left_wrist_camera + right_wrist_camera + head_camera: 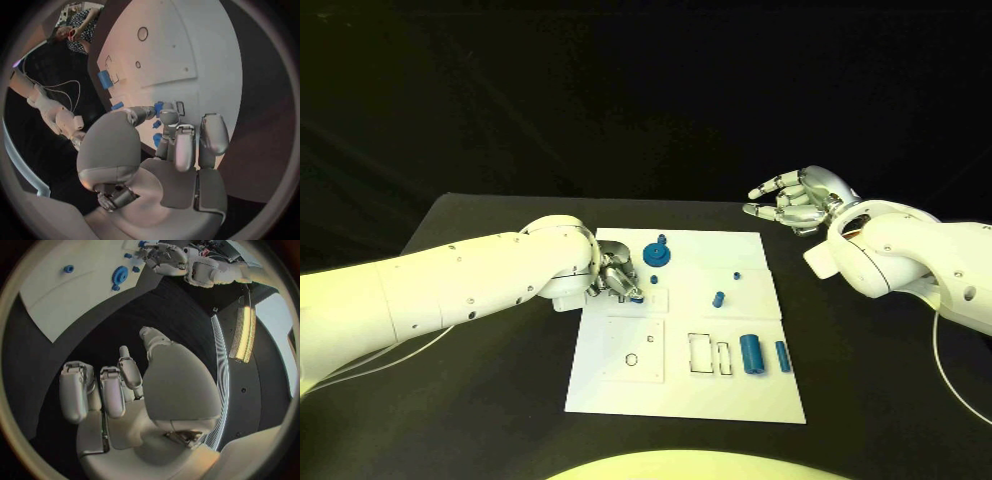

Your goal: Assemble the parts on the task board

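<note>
**Left hand above the board, right hand idle off its far corner**

I see the white rectangular task board (733,395) lying in the middle of the black surface (473,225). My left hand (617,272) is held above the board's left side, fingers curled down over small blue parts (157,123); in the left wrist view the fingertips (169,116) appear right against those pieces, but I cannot tell whether anything is actually gripped between them.

Just beyond that hand, near the board's far edge, a round blue gear-like disc (659,256) stands with a small blue peg (662,239) beside it. A short blue pin (718,298) sits nearer the board's middle. Toward the board's right side, two blue cylinders (751,352) lie side by side, next to a pair of rectangular cut-outs (707,354).

My right hand (793,203) hovers above the dark surface off the board's far right corner, well apart from every part. Its fingers are loosely spread and slightly bent, holding nothing; the right wrist view shows the empty palm (169,385) over bare black surface.
</note>
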Action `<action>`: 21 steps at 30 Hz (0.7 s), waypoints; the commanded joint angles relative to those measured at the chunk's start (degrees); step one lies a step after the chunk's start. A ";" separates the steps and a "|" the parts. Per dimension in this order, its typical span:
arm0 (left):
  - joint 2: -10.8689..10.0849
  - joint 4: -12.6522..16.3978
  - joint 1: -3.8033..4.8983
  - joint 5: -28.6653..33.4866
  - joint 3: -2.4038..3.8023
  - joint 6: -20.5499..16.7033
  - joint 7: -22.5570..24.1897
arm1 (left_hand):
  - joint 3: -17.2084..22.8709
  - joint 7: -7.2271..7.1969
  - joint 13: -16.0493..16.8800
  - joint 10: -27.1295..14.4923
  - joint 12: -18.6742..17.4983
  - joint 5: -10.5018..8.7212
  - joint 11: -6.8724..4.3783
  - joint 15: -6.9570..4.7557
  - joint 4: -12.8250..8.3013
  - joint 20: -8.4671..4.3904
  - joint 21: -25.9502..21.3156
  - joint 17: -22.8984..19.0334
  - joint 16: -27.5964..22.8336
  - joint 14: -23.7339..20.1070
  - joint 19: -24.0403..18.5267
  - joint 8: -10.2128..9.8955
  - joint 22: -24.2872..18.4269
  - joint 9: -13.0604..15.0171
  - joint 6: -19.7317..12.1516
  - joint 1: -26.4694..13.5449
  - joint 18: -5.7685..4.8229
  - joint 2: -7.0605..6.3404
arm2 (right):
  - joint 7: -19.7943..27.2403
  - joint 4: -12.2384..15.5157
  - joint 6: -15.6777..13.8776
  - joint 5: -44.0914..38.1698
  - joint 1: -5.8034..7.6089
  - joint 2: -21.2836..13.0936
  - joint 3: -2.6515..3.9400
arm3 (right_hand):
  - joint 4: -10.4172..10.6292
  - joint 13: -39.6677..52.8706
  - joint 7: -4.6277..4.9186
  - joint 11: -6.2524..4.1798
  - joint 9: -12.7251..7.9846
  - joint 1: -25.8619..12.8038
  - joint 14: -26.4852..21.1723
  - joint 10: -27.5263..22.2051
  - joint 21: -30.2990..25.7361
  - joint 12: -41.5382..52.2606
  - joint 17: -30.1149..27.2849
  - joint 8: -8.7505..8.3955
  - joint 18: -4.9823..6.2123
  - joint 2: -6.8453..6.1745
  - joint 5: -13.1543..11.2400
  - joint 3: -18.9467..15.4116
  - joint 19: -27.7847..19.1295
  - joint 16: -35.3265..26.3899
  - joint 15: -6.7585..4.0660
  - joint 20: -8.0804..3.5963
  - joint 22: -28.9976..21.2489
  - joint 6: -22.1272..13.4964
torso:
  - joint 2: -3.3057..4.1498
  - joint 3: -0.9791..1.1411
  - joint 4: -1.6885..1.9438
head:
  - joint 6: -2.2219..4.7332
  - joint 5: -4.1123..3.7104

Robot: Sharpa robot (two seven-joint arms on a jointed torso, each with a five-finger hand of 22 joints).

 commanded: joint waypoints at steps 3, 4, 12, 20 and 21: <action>0.28 -0.03 -0.15 -0.25 -0.16 1.61 -0.55 | 12.07 -0.09 0.42 0.89 0.48 0.74 -0.14 -0.49 -12.37 0.02 0.38 11.76 0.25 5.10 0.44 0.24 0.19 0.02 0.51 -0.28 -0.78 0.45 | 0.60 -0.01 0.84 -0.22 -0.02 0.02 0.00 | 0.18 -0.07 -0.27 -0.09 -0.09 -0.54 4.18 -0.03 -0.33 -0.06 6.98 0.21 0.89 -0.09 0.31 -0.19 1.53 -0.30 -0.13 -0.21 10.55 -0.13 | 0.00 0.01 -0.04 | -0.13 -0.02; 0.34 -0.05 -0.15 -0.07 -0.16 1.59 -0.54 | 12.04 -0.12 0.61 1.03 0.62 0.86 -0.17 -0.50 -12.36 0.01 0.41 11.86 0.30 5.13 0.49 0.25 0.26 0.02 0.56 -0.39 -0.80 0.44 | 0.60 -0.02 0.84 -0.24 -0.02 0.03 0.00 | 0.18 -0.07 -0.27 -0.09 -0.09 -0.54 4.18 -0.03 -0.33 -0.06 6.98 0.21 0.89 -0.09 0.31 -0.19 1.53 -0.30 -0.13 -0.21 10.55 -0.13 | 0.00 0.01 -0.05 | -0.15 -0.04; 0.76 -0.26 -0.14 1.13 -0.16 1.73 -0.52 | 11.53 -0.61 2.51 2.65 2.20 1.20 -0.54 -0.75 -11.90 -0.18 0.64 12.71 0.70 5.39 0.93 0.52 0.84 0.12 1.45 -1.90 -0.93 0.72 | 0.58 -0.11 0.86 -0.36 -0.03 0.09 0.00 | 0.16 -0.08 -0.28 -0.10 -0.09 -0.59 4.18 -0.03 -0.33 -0.06 6.98 0.24 0.88 -0.05 0.46 -0.22 1.53 -0.30 -0.14 -0.21 10.56 -0.12 | 0.01 0.06 -0.06 | -0.22 -0.02; 1.12 -0.59 -0.12 1.77 -0.15 1.70 -0.52 | 8.48 -1.50 4.20 4.33 3.59 0.33 -1.19 -1.26 -9.28 -0.63 0.85 13.47 1.05 5.62 1.67 0.71 1.68 0.08 2.74 -5.81 -1.15 2.19 | 0.45 -0.23 1.05 -0.52 -0.08 0.19 -0.02 | 0.14 -0.06 -0.28 -0.11 -0.09 -0.58 4.18 -0.01 -0.37 -0.04 6.98 0.25 0.89 -0.03 0.50 -0.22 1.51 -0.31 -0.14 -0.21 10.54 -0.12 | 0.00 0.07 -0.06 | -0.31 -0.06; 1.16 -0.64 -0.12 1.80 -0.15 1.64 -0.52 | 8.48 -1.50 4.20 4.33 3.59 0.33 -1.19 -1.26 -9.28 -0.63 0.85 13.47 1.05 5.62 1.67 0.71 1.68 0.08 2.74 -5.81 -1.15 2.19 | 0.45 -0.23 1.05 -0.53 -0.09 0.20 -0.02 | 0.14 -0.06 -0.28 -0.11 -0.09 -0.58 4.18 -0.01 -0.37 -0.04 6.98 0.25 0.89 -0.03 0.50 -0.22 1.51 -0.31 -0.14 -0.21 10.54 -0.12 | 0.00 0.08 -0.06 | -0.34 -0.07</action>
